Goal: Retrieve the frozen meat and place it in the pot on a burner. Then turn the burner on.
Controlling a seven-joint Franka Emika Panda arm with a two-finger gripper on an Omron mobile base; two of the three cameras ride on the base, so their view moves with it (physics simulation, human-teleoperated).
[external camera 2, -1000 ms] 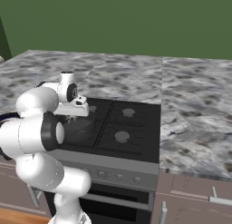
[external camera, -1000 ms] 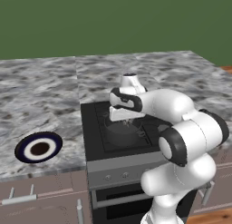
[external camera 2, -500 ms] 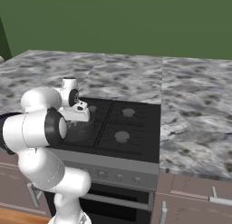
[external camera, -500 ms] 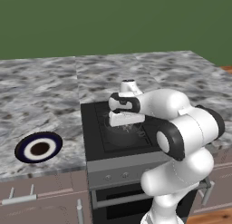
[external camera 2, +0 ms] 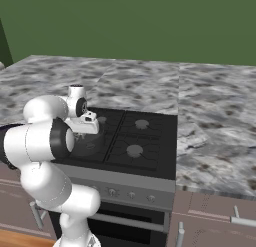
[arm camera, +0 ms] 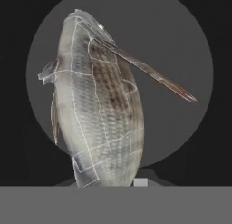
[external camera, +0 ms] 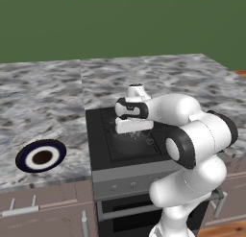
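I see the low dark grey pot (external camera 2: 87, 141) on the black cooktop's (external camera 2: 145, 136) front-left burner; the blue-rimmed plate (external camera: 41, 156) lies on the marbled grey counter (external camera: 43, 101), left of it.

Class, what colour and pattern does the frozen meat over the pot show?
Pale whitish-grey with brownish scaly mottling on the frozen meat; clearest in the hand view.

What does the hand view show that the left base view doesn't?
The hand view gives a close look at the frozen meat: a pale, scaly, fish-shaped piece with fins, seen against the round grey inside of the pot under it. The left base view takes in the arm, the black cooktop, the marble counter and a blue-rimmed plate lying on the counter left of the stove. Both look at the pot, though in the left base view it is a faint dark circle under the hand.
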